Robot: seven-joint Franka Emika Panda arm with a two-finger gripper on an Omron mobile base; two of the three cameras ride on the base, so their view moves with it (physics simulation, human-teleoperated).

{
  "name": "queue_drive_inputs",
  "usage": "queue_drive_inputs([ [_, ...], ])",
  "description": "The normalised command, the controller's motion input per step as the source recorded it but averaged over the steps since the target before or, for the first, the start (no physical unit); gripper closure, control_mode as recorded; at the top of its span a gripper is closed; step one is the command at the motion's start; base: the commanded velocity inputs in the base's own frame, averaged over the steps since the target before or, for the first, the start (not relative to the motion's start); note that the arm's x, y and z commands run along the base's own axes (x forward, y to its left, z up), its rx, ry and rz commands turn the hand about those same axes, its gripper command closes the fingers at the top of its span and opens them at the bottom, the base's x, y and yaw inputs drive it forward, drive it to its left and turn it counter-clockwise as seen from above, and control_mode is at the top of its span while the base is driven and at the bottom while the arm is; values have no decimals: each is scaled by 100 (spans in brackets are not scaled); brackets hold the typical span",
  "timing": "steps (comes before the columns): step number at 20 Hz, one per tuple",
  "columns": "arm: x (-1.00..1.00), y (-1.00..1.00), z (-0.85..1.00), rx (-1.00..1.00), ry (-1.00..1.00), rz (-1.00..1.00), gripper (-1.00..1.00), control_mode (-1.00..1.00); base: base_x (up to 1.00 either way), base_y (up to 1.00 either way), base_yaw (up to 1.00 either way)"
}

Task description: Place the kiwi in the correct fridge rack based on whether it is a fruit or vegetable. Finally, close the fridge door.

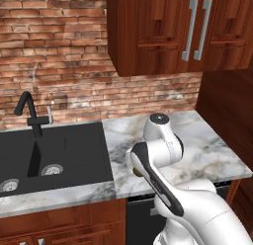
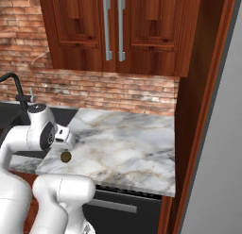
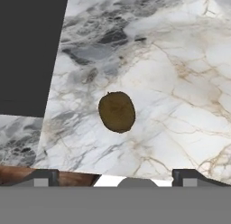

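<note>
On the marble counter [image 2: 137,143], near its front edge and toward its left end, the kiwi [image 3: 117,111] is seen lying by itself, a small dull-brown oval resting flat on the pale, grey-veined stone. From the right base view the kiwi [image 2: 65,156] is shown just below and beside the white arm's upper joint. From the left base view only a sliver of it [image 1: 137,172] is glimpsed, tucked behind the arm's dark-edged link.

Directly above the fruit the gripper [image 3: 117,178] is held, looking down on it. Two dark finger tips [image 3: 43,178] are seen at the bottom of the hand view, set wide apart, one at the left and one at the right, with the kiwi centred between them but farther on and untouched. Nothing is held.

To the left of the counter a black sink [image 1: 49,155] is set into the stone, with a black tap [image 1: 29,113] standing at its far edge. A red brick wall [image 1: 54,56] runs behind, and dark wooden cabinets [image 2: 118,30] with grey bar handles are hung above the counter. At the far right of the right base view a tall grey panel [image 2: 217,171] is seen beside a wooden side wall [image 2: 189,110].
</note>
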Motion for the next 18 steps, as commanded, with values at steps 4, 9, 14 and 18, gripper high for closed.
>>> queue_drive_inputs([
  [4,1,-2,-33,0,0,0,-100,-100,0,0,0],
  [9,8,0,-39,0,0,0,-100,-100,0,0,0],
  [14,17,-6,-32,0,0,0,-100,-100,0,0,0],
  [18,25,-1,-34,0,0,0,-100,-100,0,0,0],
])
